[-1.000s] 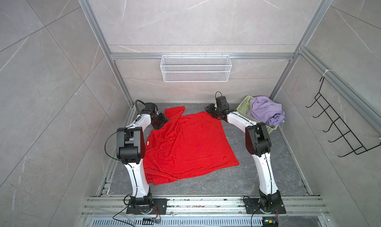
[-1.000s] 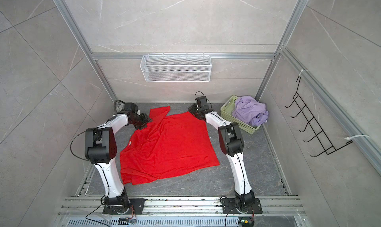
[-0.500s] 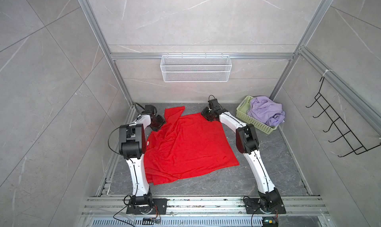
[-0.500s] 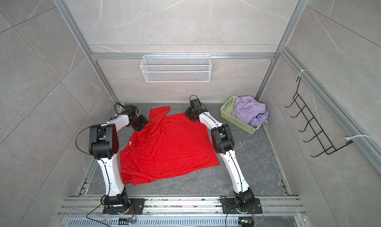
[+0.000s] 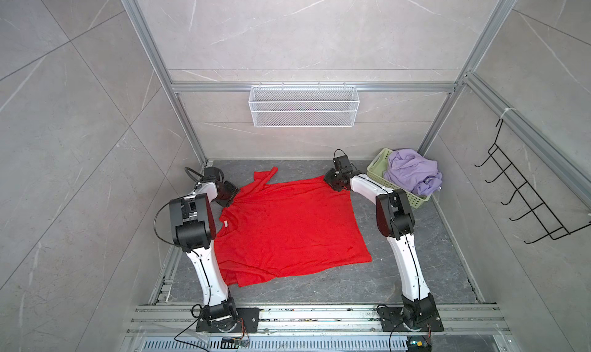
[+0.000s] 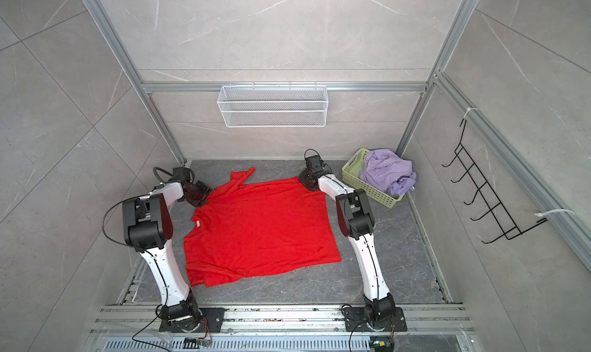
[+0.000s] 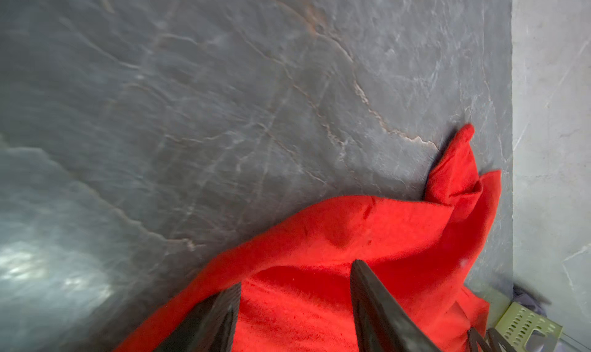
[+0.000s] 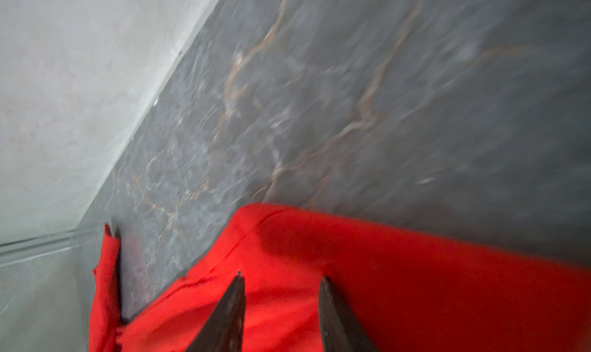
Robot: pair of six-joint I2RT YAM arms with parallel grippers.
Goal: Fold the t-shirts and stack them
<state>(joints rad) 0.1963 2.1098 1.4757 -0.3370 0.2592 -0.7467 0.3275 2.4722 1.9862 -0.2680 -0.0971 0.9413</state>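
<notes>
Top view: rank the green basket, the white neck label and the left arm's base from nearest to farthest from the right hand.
1. Green basket, just beside the right hand, far right corner.
2. White neck label, on the red t-shirt's left side.
3. Left arm's base, front left.

In both top views the left arm (image 5: 192, 225) covers the near-left edge of the red tee (image 5: 287, 225). Each arm's wrist hides its own tips there, so contact with the cloth cannot be read. In the left wrist view the left tool (image 7: 295, 273) shows only 2 dark fingers (image 7: 377, 308), cut off by the picture's edge. There the green basket (image 7: 527, 328) is clipped at a corner and the table (image 7: 224, 110) is smeared by blur. The right tool (image 8: 282, 276) is likewise cut off, and the cloth around it is blurred. The lilac tee (image 5: 412, 174) is a crumpled heap with its lower part behind the basket wall. The neck label (image 5: 225, 223) is too small to read.
</notes>
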